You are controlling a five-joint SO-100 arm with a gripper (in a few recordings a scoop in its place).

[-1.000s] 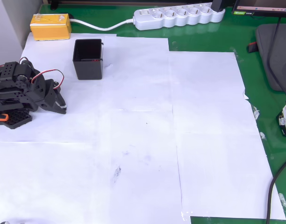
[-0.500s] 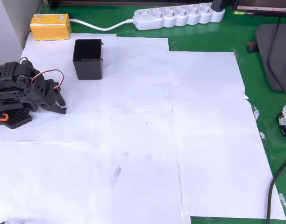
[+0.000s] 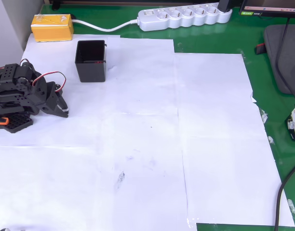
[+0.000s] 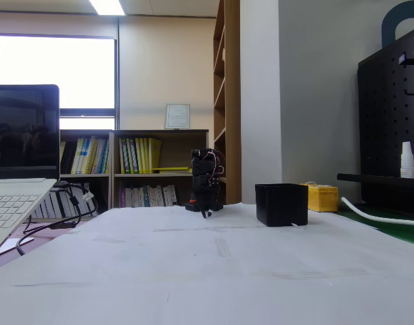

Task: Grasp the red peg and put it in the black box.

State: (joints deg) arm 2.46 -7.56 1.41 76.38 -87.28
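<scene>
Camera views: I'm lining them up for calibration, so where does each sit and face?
Overhead view: above, looking down on the white paper sheets; folded black arm at left, gripper.
Fixed view: table height, facing bookshelves; arm upright, gripper.
Shared: square black plastic box, yellow rectangular block.

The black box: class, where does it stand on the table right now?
In the overhead view the black box stands upper left on the white paper, just below-right of the yellow block and above the folded arm.

An office or lab room: wooden bookshelves full of upright books (image 4: 136,157), an open silver laptop (image 4: 17,183), a black metal pegboard (image 4: 391,122), and a white plastic power strip (image 3: 185,17).
</scene>
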